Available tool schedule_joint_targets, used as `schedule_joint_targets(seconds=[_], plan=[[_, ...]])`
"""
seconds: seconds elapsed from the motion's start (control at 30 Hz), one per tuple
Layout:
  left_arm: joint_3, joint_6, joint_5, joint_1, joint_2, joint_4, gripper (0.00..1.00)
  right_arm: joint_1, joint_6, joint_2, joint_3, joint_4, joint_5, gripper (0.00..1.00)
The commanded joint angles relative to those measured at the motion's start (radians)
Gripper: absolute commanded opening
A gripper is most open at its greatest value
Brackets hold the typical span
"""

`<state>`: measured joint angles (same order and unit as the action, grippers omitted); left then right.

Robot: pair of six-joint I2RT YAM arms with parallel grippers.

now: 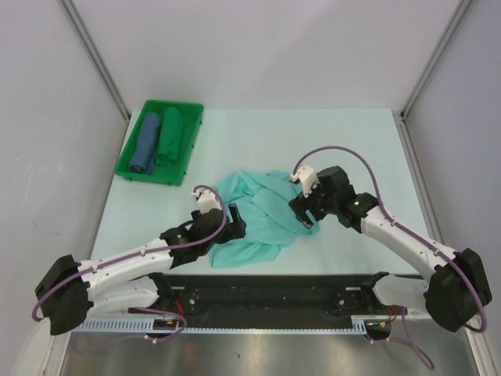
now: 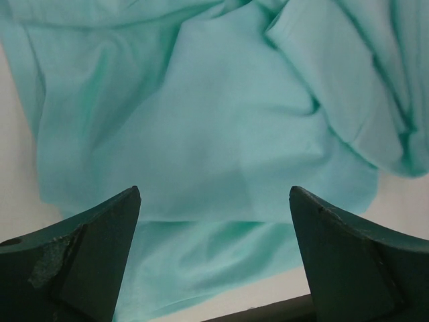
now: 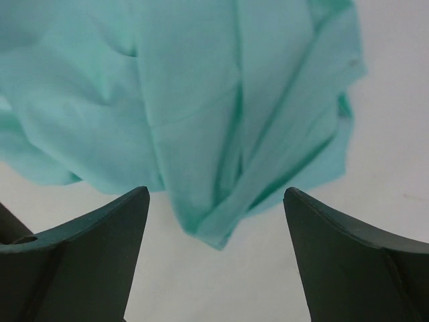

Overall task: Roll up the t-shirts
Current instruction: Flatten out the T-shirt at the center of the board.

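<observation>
The turquoise t-shirt (image 1: 262, 219) lies crumpled in a heap in the middle of the tabletop (image 1: 352, 141), toward its near edge, between the two arms. The left fingers (image 2: 80, 261) stand wide apart and hold nothing, poised over a broad, fairly smooth stretch of cloth. The right fingers (image 3: 87, 255) are equally spread and empty, with a folded, pointed corner of the shirt lying on the table below, seen between them. The chief risk is judged to be a bad pinch: the cloth is thin and stacked in several layers, so either set of fingers could catch only the top layer, or a whole bunch, and a pull would then twist the heap instead of spreading it flat for rolling. Uneven pulls from the two sides could drag the shirt toward the near edge, and the arms are close enough together that a careless reach might make them bump. The collar, sleeves and hem cannot be told apart in the folds, so which part each arm faces is unclear. From above, the fingertips show over the cloth, and these do not touch it. Far off at the back left, a green tray (image 1: 125, 168) holds a blue bundle (image 1: 146, 142) and a dark green bundle (image 1: 170, 135), too small to identify.
</observation>
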<state>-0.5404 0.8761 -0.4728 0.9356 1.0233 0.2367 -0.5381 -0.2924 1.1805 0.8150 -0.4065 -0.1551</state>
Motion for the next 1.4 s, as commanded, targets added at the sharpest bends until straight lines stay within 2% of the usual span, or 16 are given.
schedule_joint_targets(seconds=[0.0,0.13,0.17,0.23,0.3,0.5,0.57,0.63,0.83,0.97,1.1,1.17,1.37], plan=[[0.076,0.127,0.001,0.009,-0.014,-0.036,0.98,-0.135,-0.028,0.059,-0.004,0.05,0.103,0.85],[0.068,0.159,-0.026,0.011,0.024,-0.034,0.95,-0.255,-0.028,0.117,-0.005,0.077,0.138,0.81],[0.051,0.158,-0.03,0.012,0.044,-0.033,0.93,-0.304,-0.03,0.14,-0.005,0.081,0.182,0.8],[0.036,0.173,-0.059,0.012,0.07,-0.002,0.9,-0.325,-0.028,0.171,-0.005,0.101,0.254,0.79],[0.011,0.202,-0.084,0.012,0.107,0.057,0.89,-0.272,-0.045,0.203,-0.005,0.126,0.302,0.8],[-0.039,0.305,-0.213,0.012,0.127,0.225,0.89,0.002,-0.037,0.188,-0.005,0.126,0.22,0.82],[-0.071,0.328,-0.243,0.012,0.135,0.303,0.9,0.065,-0.03,0.185,-0.005,0.095,0.166,0.82],[-0.075,0.311,-0.25,0.012,0.139,0.294,0.9,0.137,-0.021,0.206,-0.005,0.071,0.054,0.82],[-0.066,0.334,-0.286,0.005,0.199,0.268,0.87,0.175,0.013,0.307,0.007,0.058,-0.116,0.83],[-0.073,0.354,-0.309,-0.001,0.245,0.242,0.82,0.194,0.027,0.36,0.035,0.012,-0.129,0.82],[-0.101,0.351,-0.331,-0.001,0.265,0.259,0.72,0.26,0.038,0.332,0.039,-0.001,-0.13,0.82],[-0.104,0.348,-0.334,-0.001,0.271,0.259,0.68,0.286,0.039,0.302,0.058,-0.07,-0.175,0.82],[-0.107,0.334,-0.334,-0.001,0.261,0.256,0.63,0.285,0.064,0.223,0.076,-0.175,-0.201,0.8]])
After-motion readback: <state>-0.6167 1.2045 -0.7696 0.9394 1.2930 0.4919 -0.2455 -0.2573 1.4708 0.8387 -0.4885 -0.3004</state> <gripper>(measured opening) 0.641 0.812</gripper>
